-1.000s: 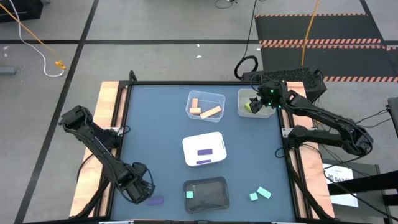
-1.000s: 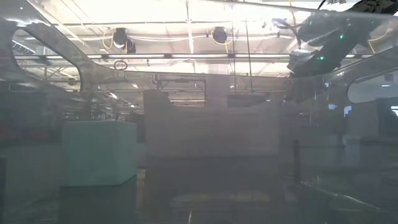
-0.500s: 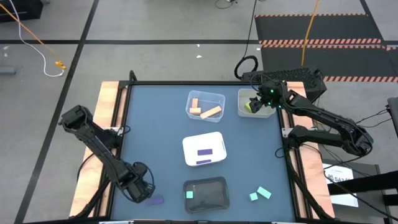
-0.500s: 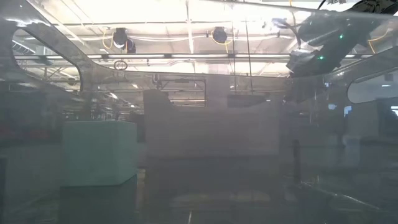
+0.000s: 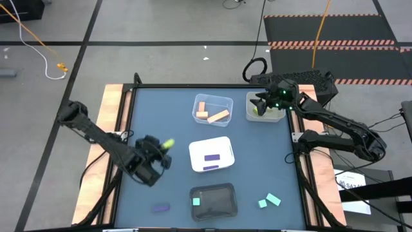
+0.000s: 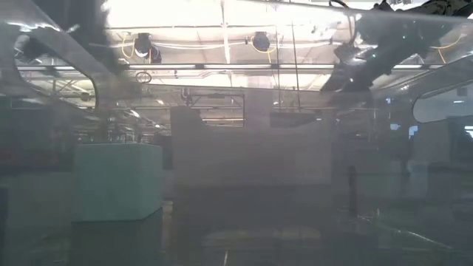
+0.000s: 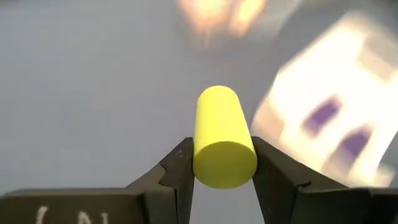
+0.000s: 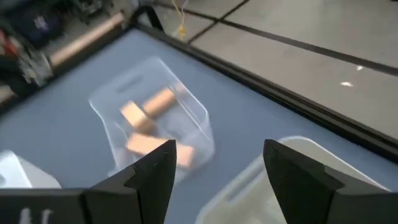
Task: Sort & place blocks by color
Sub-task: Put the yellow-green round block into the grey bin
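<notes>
Two claws work: the left claw, left of centre over open desk, is clamped on a yellow-green cylinder beside the white tray; the right claw, fingers apart, hovers at the grey-beige tray near the desk's upper-right edge.

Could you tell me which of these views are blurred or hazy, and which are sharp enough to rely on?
High view: sharp across the table. Low view: washed out by haze and ceiling-light glare, little readable. Left wrist view: the yellow cylinder in the left gripper is crisp, the background smeared. Right wrist view: slightly soft, but the clear tray remains legible.
</notes>
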